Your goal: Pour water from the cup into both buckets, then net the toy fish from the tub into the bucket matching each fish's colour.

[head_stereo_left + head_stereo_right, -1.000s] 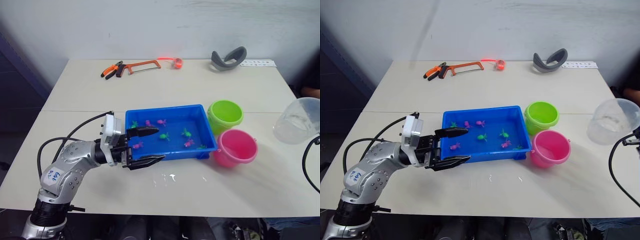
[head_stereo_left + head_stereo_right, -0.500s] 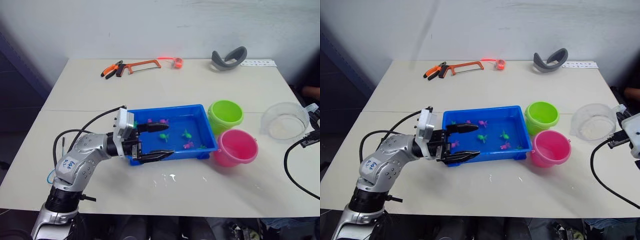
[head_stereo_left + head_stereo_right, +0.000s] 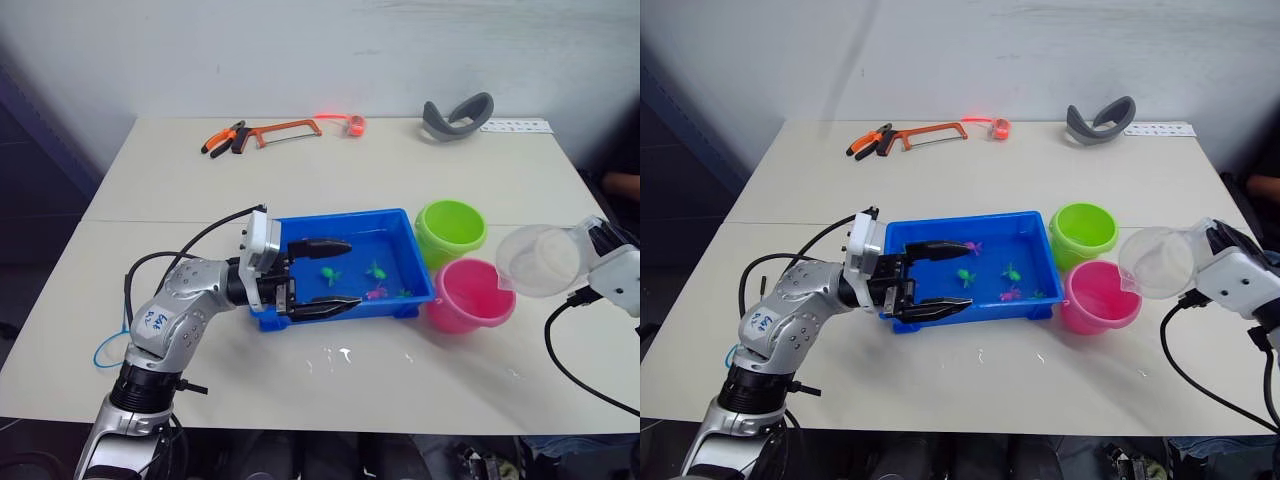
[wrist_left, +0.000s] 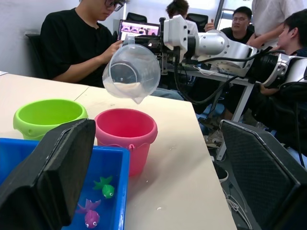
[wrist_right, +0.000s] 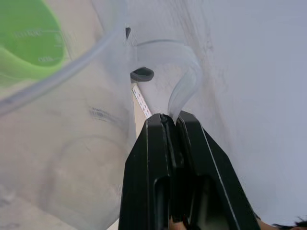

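the right gripper [image 5: 170, 120] pinches the clear cup [image 3: 540, 260] by its handle, tipped above the pink bucket [image 3: 470, 294]. the left gripper [image 3: 335, 273] hangs spread over the blue tub [image 3: 400, 232] on the tabletop [image 3: 300, 180].

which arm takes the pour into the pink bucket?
Right. The right gripper already holds the cup, tipped over the pink bucket. The left gripper is open at the tub.
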Controlling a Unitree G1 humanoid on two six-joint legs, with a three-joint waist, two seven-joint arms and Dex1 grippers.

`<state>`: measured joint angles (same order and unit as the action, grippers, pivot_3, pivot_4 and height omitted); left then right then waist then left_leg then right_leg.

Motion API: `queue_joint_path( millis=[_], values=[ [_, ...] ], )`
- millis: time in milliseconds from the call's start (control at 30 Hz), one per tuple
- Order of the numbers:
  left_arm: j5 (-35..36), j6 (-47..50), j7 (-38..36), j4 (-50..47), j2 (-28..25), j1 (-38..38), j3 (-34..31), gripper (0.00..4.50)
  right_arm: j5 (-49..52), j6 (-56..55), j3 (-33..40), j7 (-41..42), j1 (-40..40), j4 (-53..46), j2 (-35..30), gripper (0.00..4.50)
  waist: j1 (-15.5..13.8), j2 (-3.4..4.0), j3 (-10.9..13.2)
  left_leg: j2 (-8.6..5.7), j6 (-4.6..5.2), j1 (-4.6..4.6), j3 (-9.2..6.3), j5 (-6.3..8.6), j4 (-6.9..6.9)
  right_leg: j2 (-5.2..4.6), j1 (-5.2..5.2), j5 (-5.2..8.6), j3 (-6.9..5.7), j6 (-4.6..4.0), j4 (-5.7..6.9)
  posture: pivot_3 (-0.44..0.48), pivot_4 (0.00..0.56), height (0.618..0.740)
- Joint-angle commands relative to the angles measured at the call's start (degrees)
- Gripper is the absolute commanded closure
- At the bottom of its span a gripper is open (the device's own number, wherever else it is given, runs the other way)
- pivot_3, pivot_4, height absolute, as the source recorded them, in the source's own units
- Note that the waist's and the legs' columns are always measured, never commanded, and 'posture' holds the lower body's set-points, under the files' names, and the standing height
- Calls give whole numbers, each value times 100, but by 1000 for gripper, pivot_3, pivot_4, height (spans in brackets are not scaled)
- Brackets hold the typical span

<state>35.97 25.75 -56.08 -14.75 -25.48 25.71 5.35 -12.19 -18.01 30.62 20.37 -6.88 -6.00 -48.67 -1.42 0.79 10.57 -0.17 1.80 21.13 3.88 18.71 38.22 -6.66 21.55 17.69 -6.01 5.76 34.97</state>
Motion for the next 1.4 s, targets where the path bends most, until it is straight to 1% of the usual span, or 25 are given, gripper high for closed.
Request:
queue_joint_path(
  millis=[33,333,467,667,933,1267,1367,1400],
  values=[
    [-55,-85,-6,-52,70,94,35,0,-368,-327,101,-452,86,25,-18,4429,0,0,0,0,0,0,0,0,0,0,0,0,0,0,0,0,150,740],
    [-62,0,114,-162,108,169,41,0,-1137,-649,-133,-1210,323,295,-59,4429,4,0,0,1,-4,0,-2,-3,0,1,0,0,0,0,1,0,150,740],
    [-134,-121,166,-144,154,170,20,0,-1319,-842,-193,-1409,379,439,-144,4429,7,0,0,1,-4,0,-2,-4,0,1,0,0,0,0,1,0,150,740],
    [-210,-241,42,-23,95,65,-27,0,-1710,-1171,-213,-1779,396,567,-280,4429,10,0,0,0,-3,0,-2,-5,0,1,0,0,0,0,2,0,150,740],
    [-291,-393,-38,52,103,-45,-23,0,-1979,-1399,-218,-2012,301,679,-392,4429,9,0,0,1,-5,0,-2,-6,0,2,0,0,0,0,2,0,150,740],
    [-323,-522,-133,129,15,-150,-55,0,-1555,-1232,-272,-1806,321,782,-237,4429,10,0,0,1,-4,0,-2,-6,0,1,0,0,0,0,2,0,150,740],
    [-316,-544,-165,189,-111,-150,-189,0,-929,-985,-279,-1529,344,782,-15,4429,12,-2,1,2,-3,-1,-3,-6,0,2,0,0,-1,0,2,0,150,740],
    [-298,-546,-191,214,-194,-174,-265,0,-474,-786,-299,-1270,362,766,103,4429,12,-2,1,3,-4,0,-4,-6,1,3,-1,0,-1,0,2,0,150,740]
  ],
)
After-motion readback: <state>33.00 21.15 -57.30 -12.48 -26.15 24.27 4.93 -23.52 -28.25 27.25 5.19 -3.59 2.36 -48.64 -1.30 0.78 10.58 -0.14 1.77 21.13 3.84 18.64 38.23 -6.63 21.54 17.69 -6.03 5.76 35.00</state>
